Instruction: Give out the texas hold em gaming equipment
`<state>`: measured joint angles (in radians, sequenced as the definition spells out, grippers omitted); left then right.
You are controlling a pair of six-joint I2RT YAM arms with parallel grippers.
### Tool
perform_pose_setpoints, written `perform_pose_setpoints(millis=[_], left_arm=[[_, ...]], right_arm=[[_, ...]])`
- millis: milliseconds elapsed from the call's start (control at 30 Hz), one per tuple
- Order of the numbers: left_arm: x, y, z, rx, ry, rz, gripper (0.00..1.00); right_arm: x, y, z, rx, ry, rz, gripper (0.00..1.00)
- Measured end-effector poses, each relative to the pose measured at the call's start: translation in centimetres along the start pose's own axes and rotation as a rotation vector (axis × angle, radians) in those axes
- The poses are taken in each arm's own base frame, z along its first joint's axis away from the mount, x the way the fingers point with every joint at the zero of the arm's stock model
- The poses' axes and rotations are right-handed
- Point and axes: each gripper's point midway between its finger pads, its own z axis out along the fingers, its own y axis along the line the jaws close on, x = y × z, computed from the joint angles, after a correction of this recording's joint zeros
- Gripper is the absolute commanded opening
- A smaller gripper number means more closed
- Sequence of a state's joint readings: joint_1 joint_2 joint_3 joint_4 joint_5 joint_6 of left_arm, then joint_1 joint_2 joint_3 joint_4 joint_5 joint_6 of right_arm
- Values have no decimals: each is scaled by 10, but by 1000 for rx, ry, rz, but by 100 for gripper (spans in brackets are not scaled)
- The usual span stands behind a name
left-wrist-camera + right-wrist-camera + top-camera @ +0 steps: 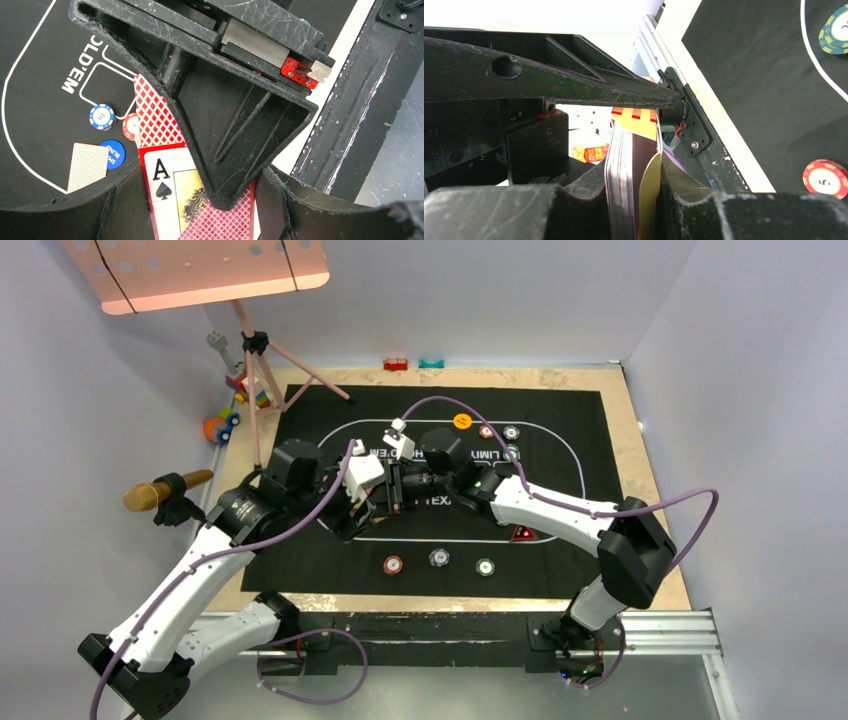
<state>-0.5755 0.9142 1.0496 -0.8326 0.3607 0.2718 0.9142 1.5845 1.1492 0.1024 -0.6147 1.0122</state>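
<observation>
"A" on card [167, 187]; "OLD'EM" on mat [45, 40]

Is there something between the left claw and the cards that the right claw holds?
No. The left claw is already at the cards, with the ace of spades between its fingers. The right claw holds the deck on edge. Nothing visible stands between them.

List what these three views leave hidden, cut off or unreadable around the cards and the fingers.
- Top external: where the left gripper and right gripper meet; the wrists cover the cards.
- Left wrist: the ace of spades is partly covered by a black finger and cut by the bottom edge.
- Right wrist: the card deck shows edge-on only; no faces readable.
- Top external: chip markings, such as on the red chip, are too small.
</observation>
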Motion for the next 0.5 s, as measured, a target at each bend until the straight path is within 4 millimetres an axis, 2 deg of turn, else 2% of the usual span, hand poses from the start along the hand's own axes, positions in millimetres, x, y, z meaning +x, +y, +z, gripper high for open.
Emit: perform_pose_setpoints(millis=[100,200,300,500], left_arm=[[0,0,1,3,3,-1,36],[4,-1,2,7,17,-6,28],[8,-1,4,7,26,-9,26],[12,-2,6,11,32,-12,28]], right_arm=[[0,-1,0,4,1,5,41],[-1,0,0,-1,-1,5,44],[0,-1,-1,0,0,7,40],[3,-11,-1,12,3,27,19]])
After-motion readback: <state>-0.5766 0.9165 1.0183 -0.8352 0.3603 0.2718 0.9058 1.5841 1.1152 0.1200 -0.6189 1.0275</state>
